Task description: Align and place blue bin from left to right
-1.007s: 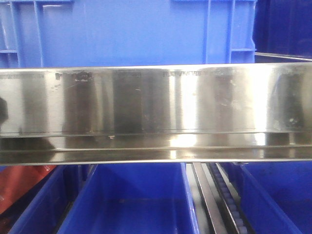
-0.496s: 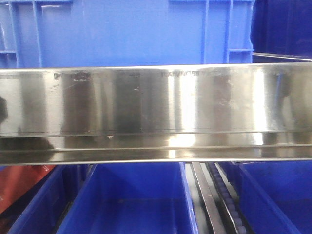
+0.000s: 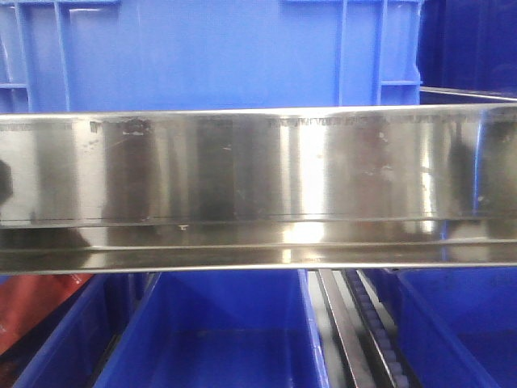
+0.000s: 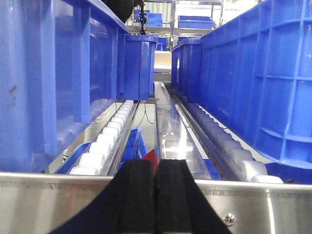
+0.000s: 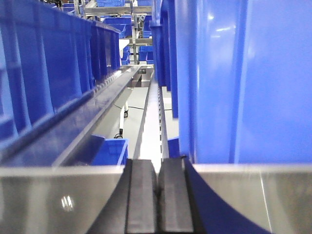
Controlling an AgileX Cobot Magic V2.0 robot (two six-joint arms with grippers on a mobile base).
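Note:
The blue bin [image 3: 210, 52] fills the top of the front view, standing on the upper level behind the shiny steel rail [image 3: 258, 178]. Neither gripper shows in that view. In the left wrist view my left gripper [image 4: 156, 168] is shut with nothing in it, its black fingers over the steel rail [image 4: 53, 200], in the lane between two blue bin walls. My right gripper [image 5: 158, 168] is also shut and empty in the right wrist view, and a tall blue bin wall [image 5: 234, 73] rises right beside its right finger.
Roller tracks [image 4: 105, 141] and a steel divider [image 4: 170, 126] run away between rows of blue bins [image 4: 48, 73] [image 4: 263, 83]. A darker bin [image 3: 468, 40] stands right of the main one. Open blue bins [image 3: 218, 339] and a red sheet [image 3: 40, 303] lie on the lower level.
In the front view the blue bin has shifted slightly to the left; its right-hand ribs sit a few pixels further left than one second ago. The rail has not moved.

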